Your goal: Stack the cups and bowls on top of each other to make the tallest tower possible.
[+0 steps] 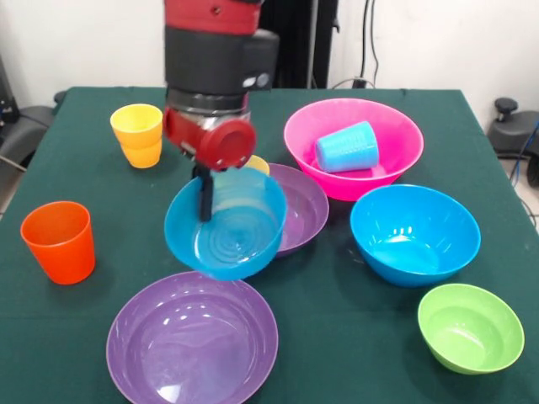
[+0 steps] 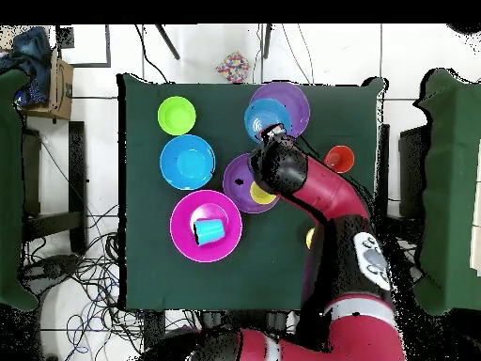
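My gripper [image 1: 205, 195] is shut on the rim of the small blue bowl [image 1: 226, 225], with one finger inside it. It holds the bowl tilted above the table, between the two purple bowls. One purple bowl [image 1: 192, 341] lies in front. The other purple bowl [image 1: 305, 206] lies behind and holds the pale yellow cup [image 1: 258, 163]. The light blue cup [image 1: 347, 147] lies on its side in the big pink bowl [image 1: 392, 130]. In the overhead view the gripper [image 2: 271, 132] and small blue bowl [image 2: 264, 118] sit over a purple bowl [image 2: 289, 102].
The big blue bowl [image 1: 414, 234] and the small green bowl [image 1: 470, 326] stand at the right. The orange cup [image 1: 59, 241] stands upright at the left. Two amber-yellow cups [image 1: 137, 135] are nested at the far left. The arm hides the table's lower right part in the overhead view.
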